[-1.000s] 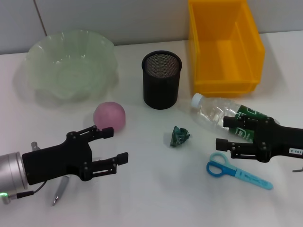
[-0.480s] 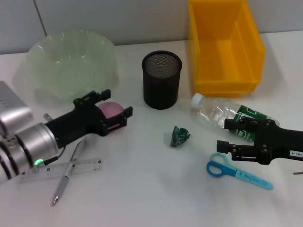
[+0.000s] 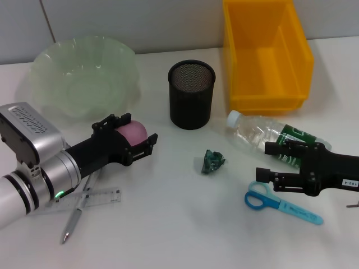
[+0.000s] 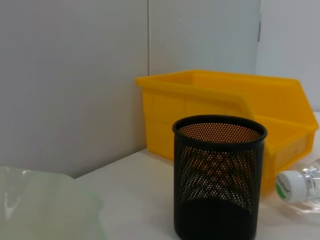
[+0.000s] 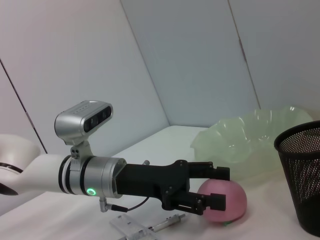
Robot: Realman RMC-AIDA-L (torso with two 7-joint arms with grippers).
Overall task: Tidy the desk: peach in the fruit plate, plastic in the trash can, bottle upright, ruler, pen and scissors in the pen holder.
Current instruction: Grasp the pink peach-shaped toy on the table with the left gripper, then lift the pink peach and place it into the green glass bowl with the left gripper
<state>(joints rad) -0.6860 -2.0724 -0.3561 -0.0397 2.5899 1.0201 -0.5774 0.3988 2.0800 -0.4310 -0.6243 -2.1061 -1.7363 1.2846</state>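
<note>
Pen and ruler on table near front, under left arm. Scissors beside right gripper, fingers spread, holding nothing, next to lying bottle. Left gripper fingers spread around peach, peach on table. Farther: pen holder, bowl, yellow bin.
</note>
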